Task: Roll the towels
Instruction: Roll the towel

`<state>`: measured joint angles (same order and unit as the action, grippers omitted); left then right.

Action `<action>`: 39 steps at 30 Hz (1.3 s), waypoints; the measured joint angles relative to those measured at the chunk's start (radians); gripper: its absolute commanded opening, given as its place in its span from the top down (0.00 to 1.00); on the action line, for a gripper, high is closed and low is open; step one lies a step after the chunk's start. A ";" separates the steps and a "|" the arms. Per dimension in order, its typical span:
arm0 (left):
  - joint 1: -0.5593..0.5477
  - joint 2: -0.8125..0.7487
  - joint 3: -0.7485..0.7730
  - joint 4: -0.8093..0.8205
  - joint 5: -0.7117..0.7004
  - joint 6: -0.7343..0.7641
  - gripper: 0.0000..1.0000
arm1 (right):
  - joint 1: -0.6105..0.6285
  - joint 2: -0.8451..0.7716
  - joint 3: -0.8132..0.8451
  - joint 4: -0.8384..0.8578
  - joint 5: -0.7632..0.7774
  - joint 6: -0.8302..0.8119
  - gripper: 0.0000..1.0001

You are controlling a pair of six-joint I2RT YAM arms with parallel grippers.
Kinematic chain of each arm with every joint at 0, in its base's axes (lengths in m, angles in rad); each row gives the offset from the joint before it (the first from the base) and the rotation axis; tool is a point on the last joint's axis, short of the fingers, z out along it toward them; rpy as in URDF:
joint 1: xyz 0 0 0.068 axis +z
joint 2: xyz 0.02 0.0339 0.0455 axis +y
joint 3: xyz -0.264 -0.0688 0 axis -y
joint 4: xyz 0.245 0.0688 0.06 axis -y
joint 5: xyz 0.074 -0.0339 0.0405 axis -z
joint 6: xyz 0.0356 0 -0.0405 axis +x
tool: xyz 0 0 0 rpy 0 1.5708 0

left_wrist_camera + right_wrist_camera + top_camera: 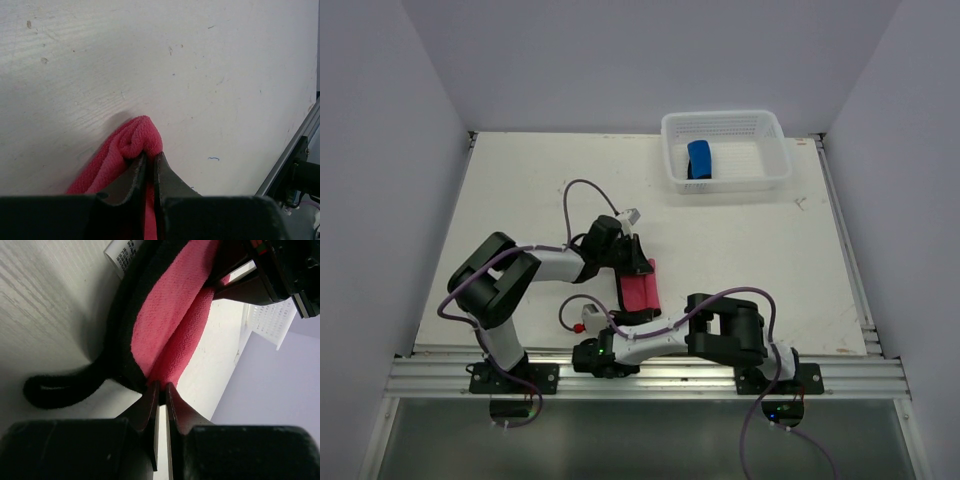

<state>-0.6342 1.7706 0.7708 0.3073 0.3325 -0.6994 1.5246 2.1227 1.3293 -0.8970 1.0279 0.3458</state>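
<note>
Mid frame, the left hand [149, 162] and right hand [161, 390] both pinch the pink towel [642, 290]. The blue towel [699, 160] lies in the basket [770, 165], upper right.

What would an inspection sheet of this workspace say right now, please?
Surface: white table, scuffed, a few specks.
Job's things: pink towel partly folded near the arms; blue towel rolled, in the basket.
Clutter: white mesh basket, far right; nothing else seen.
Tools: left tool shut on pink towel; right tool shut on its opposite edge.
Cables: purple cables loop along both arms.
Surroundings: plain pale walls; metal rail at near edge.
</note>
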 measured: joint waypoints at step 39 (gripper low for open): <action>0.008 -0.068 -0.096 0.074 -0.169 0.078 1.00 | -0.047 -0.196 -0.153 0.270 -0.350 -0.017 0.81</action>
<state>-0.6258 1.7031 0.6746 0.3809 0.1631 -0.6212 1.4780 1.9266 1.1759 -0.6270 0.6781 0.3290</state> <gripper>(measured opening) 0.097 0.166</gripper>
